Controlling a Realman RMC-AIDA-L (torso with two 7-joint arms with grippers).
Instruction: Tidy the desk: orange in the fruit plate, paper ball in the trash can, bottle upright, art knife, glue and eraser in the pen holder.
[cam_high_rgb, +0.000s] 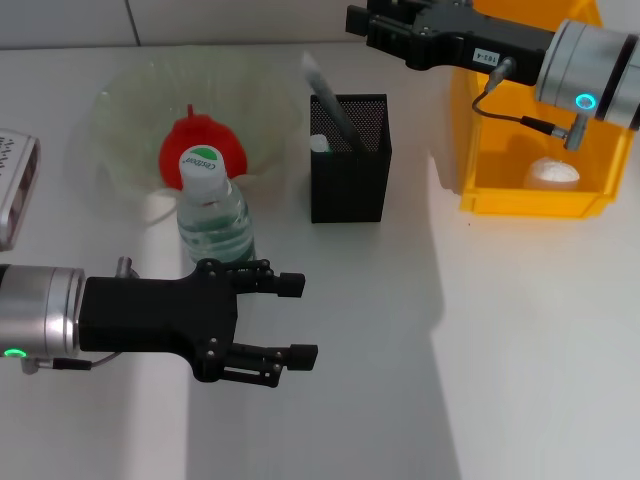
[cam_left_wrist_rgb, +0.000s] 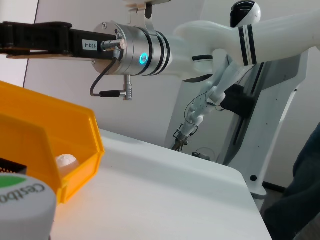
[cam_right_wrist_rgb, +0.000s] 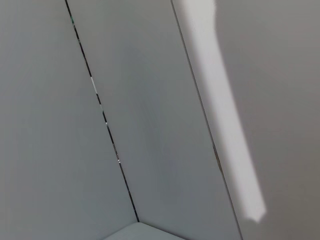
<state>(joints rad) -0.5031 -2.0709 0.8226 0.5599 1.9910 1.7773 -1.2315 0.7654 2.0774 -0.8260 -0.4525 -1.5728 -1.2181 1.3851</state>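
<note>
The orange (cam_high_rgb: 200, 145) lies in the clear fruit plate (cam_high_rgb: 120, 110) at the back left. In front of it the bottle (cam_high_rgb: 215, 225) stands upright, and its green-and-white cap (cam_left_wrist_rgb: 20, 200) fills a corner of the left wrist view. My left gripper (cam_high_rgb: 297, 320) hovers open just right of the bottle, holding nothing. The black mesh pen holder (cam_high_rgb: 350, 160) holds the grey art knife (cam_high_rgb: 330, 100) and the white glue (cam_high_rgb: 318, 143); the eraser is hidden. The paper ball (cam_high_rgb: 552, 172) (cam_left_wrist_rgb: 65, 161) lies in the yellow trash can (cam_high_rgb: 530, 205) (cam_left_wrist_rgb: 75, 135). My right gripper (cam_high_rgb: 365, 25) hangs high behind the pen holder.
A white and grey device (cam_high_rgb: 15, 185) sits at the table's left edge. The right wrist view shows only a grey wall. Bare white tabletop (cam_high_rgb: 450, 380) stretches across the front and right.
</note>
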